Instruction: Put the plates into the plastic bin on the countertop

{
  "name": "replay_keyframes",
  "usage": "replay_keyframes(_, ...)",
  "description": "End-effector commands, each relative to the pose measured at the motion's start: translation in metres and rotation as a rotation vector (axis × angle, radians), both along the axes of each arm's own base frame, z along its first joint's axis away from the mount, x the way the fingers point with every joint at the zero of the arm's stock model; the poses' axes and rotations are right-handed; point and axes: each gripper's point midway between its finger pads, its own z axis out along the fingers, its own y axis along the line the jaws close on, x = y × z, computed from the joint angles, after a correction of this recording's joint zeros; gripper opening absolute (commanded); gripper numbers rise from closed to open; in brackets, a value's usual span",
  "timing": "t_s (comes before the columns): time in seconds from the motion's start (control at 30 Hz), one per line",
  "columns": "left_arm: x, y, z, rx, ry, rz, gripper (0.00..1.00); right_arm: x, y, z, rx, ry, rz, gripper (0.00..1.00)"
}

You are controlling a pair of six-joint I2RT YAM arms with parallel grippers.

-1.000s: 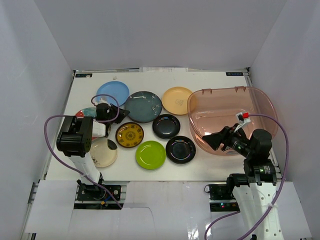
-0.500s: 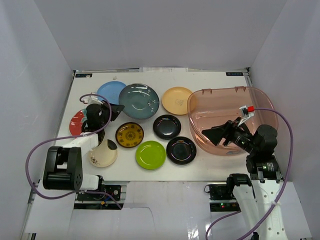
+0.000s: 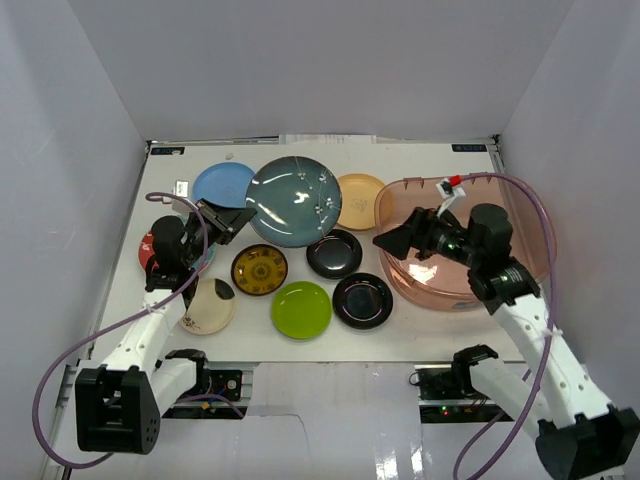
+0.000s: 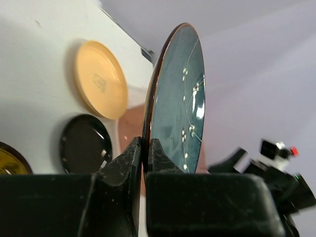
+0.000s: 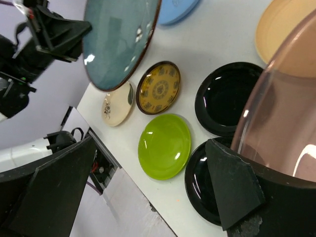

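Note:
My left gripper point(image 3: 228, 216) is shut on the left rim of the dark teal plate point(image 3: 293, 200) and holds it tilted above the countertop point(image 3: 400, 335). The left wrist view shows its fingertips point(image 4: 133, 150) pinching the plate's edge point(image 4: 177, 98). My right gripper point(image 3: 393, 241) is open and empty over the left rim of the plastic bin point(image 3: 470, 180). Its wrist view shows the jaws wide apart above the lime green plate point(image 5: 164, 145), with the teal plate point(image 5: 118, 39) beyond. The bin point(image 5: 281, 113) looks empty.
On the countertop lie a light blue plate point(image 3: 222, 183), an orange-yellow plate point(image 3: 358, 200), two black plates point(image 3: 333, 253) point(image 3: 361, 299), a lime green plate point(image 3: 301, 309), a yellow-brown plate point(image 3: 259, 269), a cream plate point(image 3: 207, 305) and a red-and-teal plate point(image 3: 148, 246), half hidden by my left arm. White walls enclose the sides.
My left gripper has lifted the dark teal plate off the countertop and carried it up. My right gripper has swung left from inside the bin to its left rim.

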Motion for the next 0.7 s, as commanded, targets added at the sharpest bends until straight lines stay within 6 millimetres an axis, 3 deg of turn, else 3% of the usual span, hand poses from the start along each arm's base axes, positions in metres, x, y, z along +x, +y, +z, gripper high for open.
replay_keyframes(0.0, -0.037, -0.024, 0.06, -0.115, -0.127, -0.164, 0.0, 0.032, 0.018, 0.013, -0.077, -0.107, -0.049, 0.98)
replay_keyframes(0.17, -0.058, -0.037, 0.075, -0.112, -0.135, -0.253, 0.0, 0.048, 0.038, 0.021, -0.066, -0.136, -0.031, 0.98)
replay_keyframes(0.43, -0.066, -0.051, 0.076, -0.092, -0.121, -0.314, 0.0, 0.043, 0.068, 0.021, 0.003, -0.128, 0.043, 0.88)
replay_keyframes(0.57, -0.068, -0.056, 0.076, -0.051, -0.134, -0.306, 0.0, 0.043, 0.07, 0.021, 0.007, -0.117, 0.046, 0.82)
replay_keyframes(0.67, -0.066, -0.05, 0.08, -0.009, -0.158, -0.257, 0.0, 0.05, 0.046, 0.026, -0.021, -0.148, -0.104, 0.82)
